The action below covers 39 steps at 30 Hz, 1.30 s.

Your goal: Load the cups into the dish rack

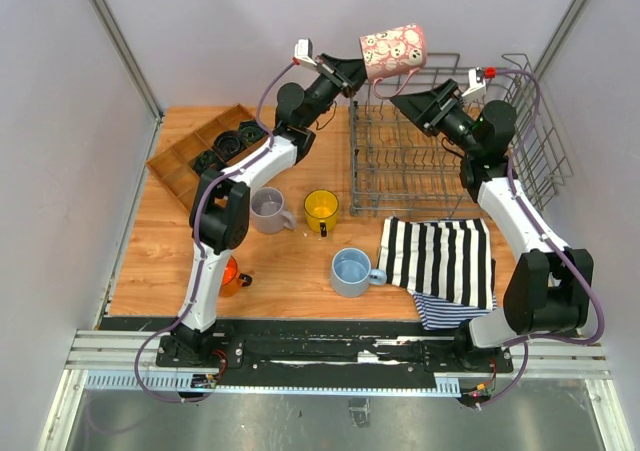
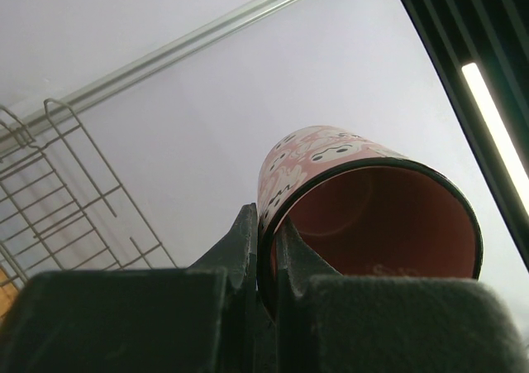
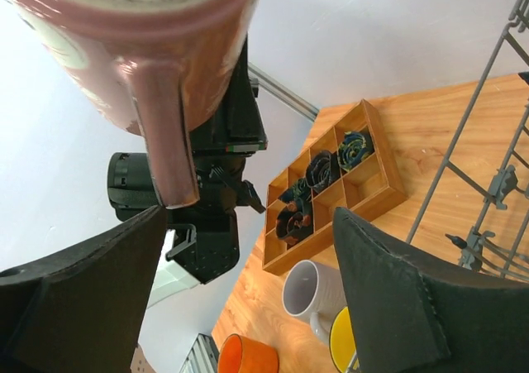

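My left gripper (image 2: 266,226) is clamped on the wall of the pink mug (image 2: 364,216), with one finger inside the mouth and one outside, so it holds only the rim. It keeps the mug on its side, high in the air above the far left corner of the dish rack (image 1: 440,156), clear of the wires. I think the height is chosen so that the other arm can reach the mug.

My right gripper (image 3: 248,224) faces the mug with its jaws spread wide and nothing between them. The mug's handle (image 3: 169,133) hangs down just in front of the gap. I judge that a handover is being prepared, because the right arm stands nearer to the rack.

As far as I can see, no cup is in the rack. On the table (image 1: 300,301) wait the grey mug (image 1: 268,209), the yellow mug (image 1: 321,209) and the light blue mug (image 1: 350,271). The orange mug (image 1: 231,271) is partly hidden behind my left arm. A striped cloth (image 1: 440,261) lies just beside the rack's near edge.
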Each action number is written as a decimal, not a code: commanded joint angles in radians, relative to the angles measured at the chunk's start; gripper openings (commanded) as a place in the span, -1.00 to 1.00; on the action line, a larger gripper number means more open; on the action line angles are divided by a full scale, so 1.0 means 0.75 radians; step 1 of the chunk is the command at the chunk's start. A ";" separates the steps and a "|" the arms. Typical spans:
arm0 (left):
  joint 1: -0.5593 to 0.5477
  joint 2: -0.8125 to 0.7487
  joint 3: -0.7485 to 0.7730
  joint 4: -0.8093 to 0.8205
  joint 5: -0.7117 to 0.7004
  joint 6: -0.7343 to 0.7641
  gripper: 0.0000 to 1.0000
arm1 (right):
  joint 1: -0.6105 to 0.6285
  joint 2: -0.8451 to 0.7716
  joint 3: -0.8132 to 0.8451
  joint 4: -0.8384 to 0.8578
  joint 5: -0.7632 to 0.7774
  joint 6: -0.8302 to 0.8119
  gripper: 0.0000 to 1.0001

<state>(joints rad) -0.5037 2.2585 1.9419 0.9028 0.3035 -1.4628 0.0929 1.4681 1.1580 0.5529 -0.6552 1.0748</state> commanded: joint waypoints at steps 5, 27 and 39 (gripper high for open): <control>-0.015 -0.065 -0.043 0.205 -0.015 0.049 -0.99 | 0.013 -0.020 0.046 0.141 0.015 0.019 0.58; -0.012 0.045 0.104 0.171 0.052 -0.118 -0.99 | 0.013 0.101 0.104 0.161 -0.039 0.040 0.06; -0.013 0.067 0.090 0.170 0.034 -0.133 -0.99 | 0.013 0.174 0.096 0.331 -0.076 0.155 -0.89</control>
<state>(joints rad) -0.5072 2.3318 1.9656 0.8963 0.3611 -1.5089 0.0929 1.5837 1.2037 0.7250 -0.6888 1.1839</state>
